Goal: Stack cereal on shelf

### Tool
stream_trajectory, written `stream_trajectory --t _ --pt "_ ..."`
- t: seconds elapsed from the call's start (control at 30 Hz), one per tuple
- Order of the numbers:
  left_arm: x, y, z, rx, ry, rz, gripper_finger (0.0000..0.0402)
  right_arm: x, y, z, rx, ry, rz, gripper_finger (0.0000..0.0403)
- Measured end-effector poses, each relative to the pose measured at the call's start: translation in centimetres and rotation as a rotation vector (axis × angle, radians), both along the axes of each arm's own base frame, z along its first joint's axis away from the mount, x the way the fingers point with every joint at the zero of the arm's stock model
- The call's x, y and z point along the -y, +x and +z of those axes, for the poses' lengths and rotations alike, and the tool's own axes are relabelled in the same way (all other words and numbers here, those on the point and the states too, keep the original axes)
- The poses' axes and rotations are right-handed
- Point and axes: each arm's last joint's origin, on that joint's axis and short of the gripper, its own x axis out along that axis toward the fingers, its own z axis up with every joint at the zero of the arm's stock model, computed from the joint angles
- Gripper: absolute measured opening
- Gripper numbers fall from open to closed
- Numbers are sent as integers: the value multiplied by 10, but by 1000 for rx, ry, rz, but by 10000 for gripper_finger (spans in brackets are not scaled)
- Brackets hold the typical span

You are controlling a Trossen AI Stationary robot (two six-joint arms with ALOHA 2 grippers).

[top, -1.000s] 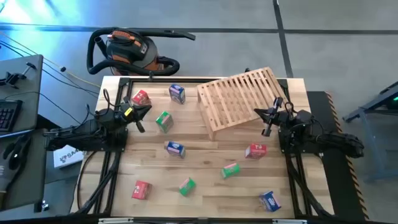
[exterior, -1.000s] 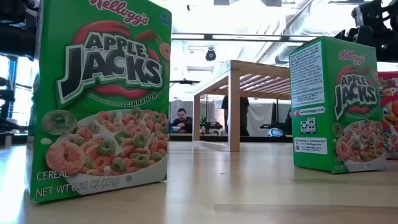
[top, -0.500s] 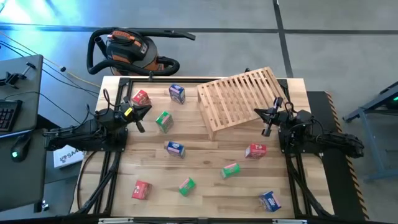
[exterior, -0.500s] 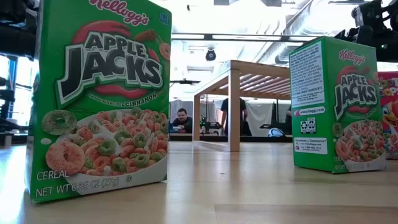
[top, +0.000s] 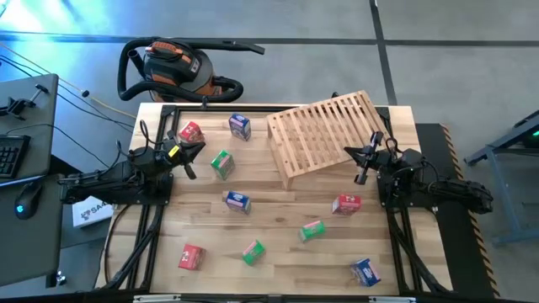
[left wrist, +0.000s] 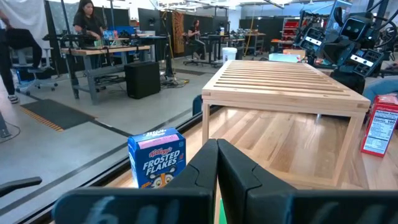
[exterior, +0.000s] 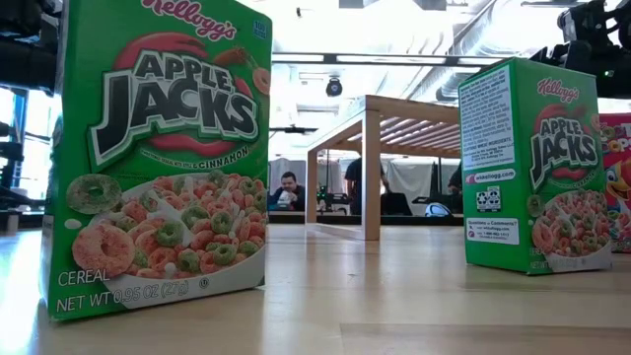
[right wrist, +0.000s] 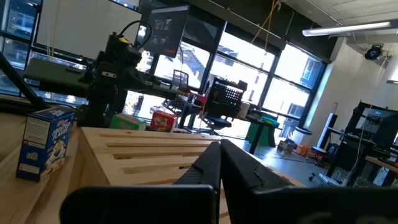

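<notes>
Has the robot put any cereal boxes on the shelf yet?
Not yet. The shelf is bare, so nothing is done. Nothing is in hand either: the left tool and right tool are both shut and empty, waiting near the table's side edges. All nine boxes lie scattered on the table, such as the green box and the red box.

Two black jointed arms [top: 109, 178], one bearing a yellow tag [top: 174, 151].
</notes>
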Motion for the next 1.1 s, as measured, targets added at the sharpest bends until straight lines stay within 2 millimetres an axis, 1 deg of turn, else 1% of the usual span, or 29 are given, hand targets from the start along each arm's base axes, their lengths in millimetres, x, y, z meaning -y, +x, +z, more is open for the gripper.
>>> stream_trajectory --t 0.4,0.53,0.73,0.83,0.9,1.0,1.1 --pt "0 0 0 0 0 0 1 0 0 0 -1 0 0 0" --pt "0 0 0 0 0 0 1 0 0 0 -13 -37 -22 0" --pt "0 0 0 0 0 0 1 0 -1 3 23 13 15 0" --pt "0 0 0 0 0 0 1 -4 -4 17 123 79 118 0" --pt "0 0 0 0 0 0 1 -6 -7 27 187 84 191 0" --pt "0 0 0 0 0 0 1 -9 -10 36 243 20 265 0" --pt "0 0 0 1 0 0 1 -13 -15 47 347 -43 338 0"
